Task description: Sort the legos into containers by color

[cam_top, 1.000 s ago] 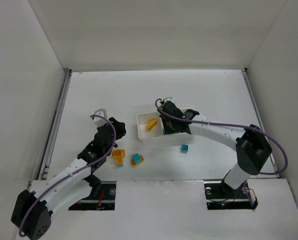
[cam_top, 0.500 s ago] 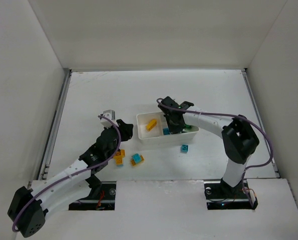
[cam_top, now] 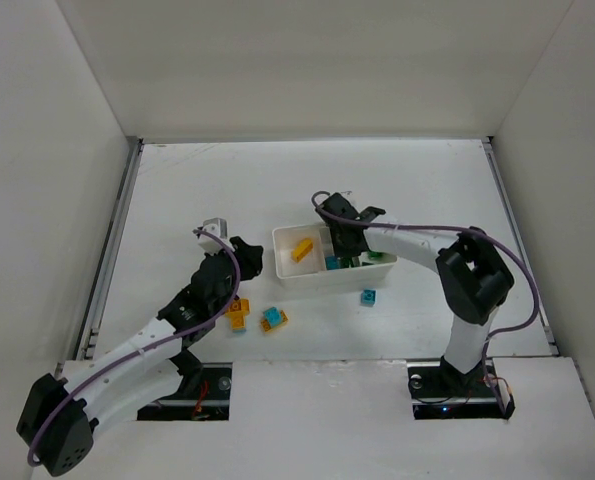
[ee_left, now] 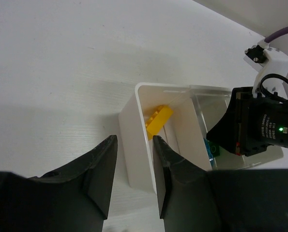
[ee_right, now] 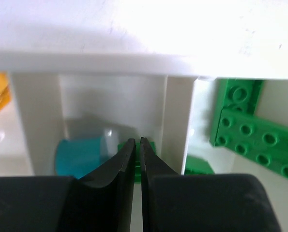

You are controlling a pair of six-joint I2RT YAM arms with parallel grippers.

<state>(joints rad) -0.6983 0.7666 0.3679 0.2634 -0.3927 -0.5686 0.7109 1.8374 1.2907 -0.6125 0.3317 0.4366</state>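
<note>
The top view alone shows you the bricks loose on the table (cam_top: 177, 190) in front of the white tray (cam_top: 312, 277): an orange brick (cam_top: 239, 312), a cyan-and-yellow cluster (cam_top: 273, 319) and a lone cyan brick (cam_top: 368, 297).

The right wrist view shows you into the tray. A cyan lego (ee_right: 81, 154) sits in the middle compartment and green plates (ee_right: 250, 130) in the right one. The yellow lego (ee_left: 159, 120) in the left compartment is cut off there, but clear in the left wrist view.

The right gripper (ee_right: 137, 141) is down in the middle compartment, jaws nearly together. A scrap of green shows at its tips, and you cannot tell whether it is pinched.

The left gripper (ee_left: 134, 145) hangs spread apart and empty beside the tray's left end.
</note>
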